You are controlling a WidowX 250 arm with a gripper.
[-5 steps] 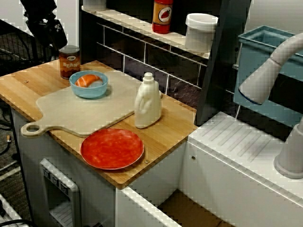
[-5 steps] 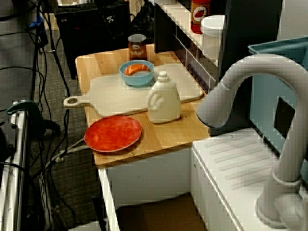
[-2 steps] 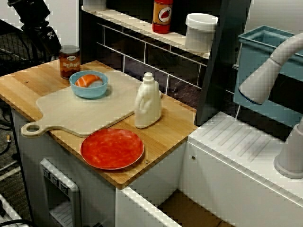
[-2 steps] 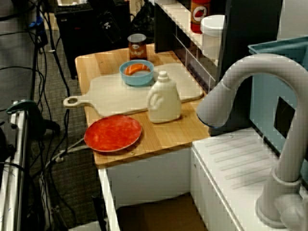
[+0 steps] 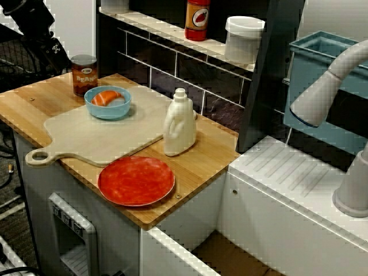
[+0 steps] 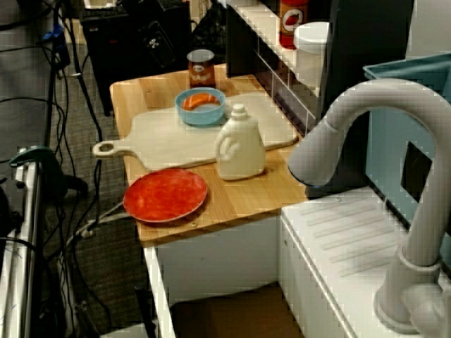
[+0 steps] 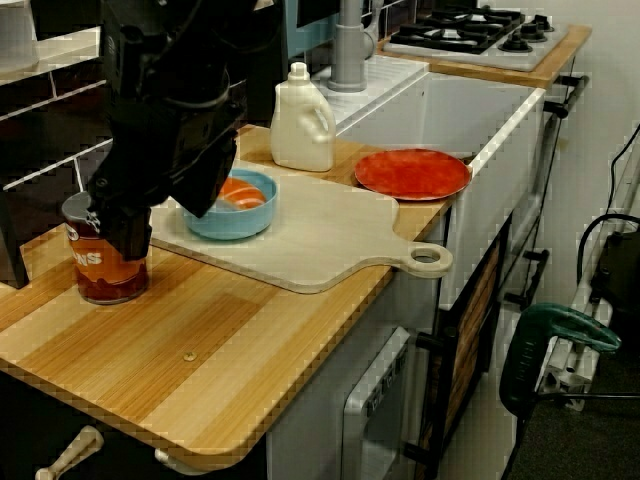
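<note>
Pincer point(image 7: 128, 230) hung over the desk point(image 5: 31, 99) corner, just beside the can point(image 5: 84, 75); grip state unreadable. Blue bowl point(image 5: 107, 103) near.

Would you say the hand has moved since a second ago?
Yes: seen from above, the hand has drawn left, away from the can.

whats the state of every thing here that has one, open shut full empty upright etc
gripper: up off the counter near the jar, jaws unclear
jar: upright, lid on
blue bowl: upright, holds an orange-and-white piece
white bottle: upright, capped
red plate: empty
red bottle: upright on the shelf
white tub: lid on
</note>
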